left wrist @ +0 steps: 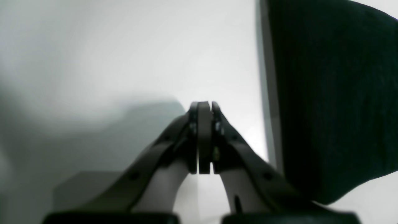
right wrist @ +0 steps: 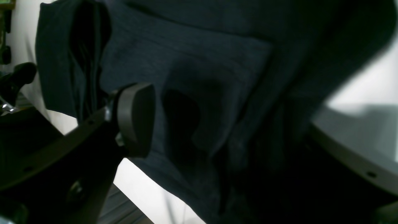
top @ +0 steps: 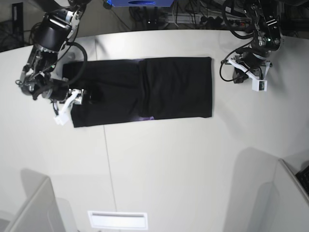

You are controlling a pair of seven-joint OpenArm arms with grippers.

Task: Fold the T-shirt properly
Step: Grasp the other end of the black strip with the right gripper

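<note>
Base view: the right pincer (top: 87,96) reaches low, jaws wide over the T-shirt (top: 159,89) end, gripping nothing; the left pincer (left wrist: 203,107), closed and empty, hovers above the table (top: 193,159).

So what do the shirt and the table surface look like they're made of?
T-shirt: soft knit cloth, matte black, by the fine ribbed weave and limp folds in the right wrist view. Table: smooth hard white top, probably laminate or painted board; it shows soft shadows and a faint sheen, with a thin seam.
</note>
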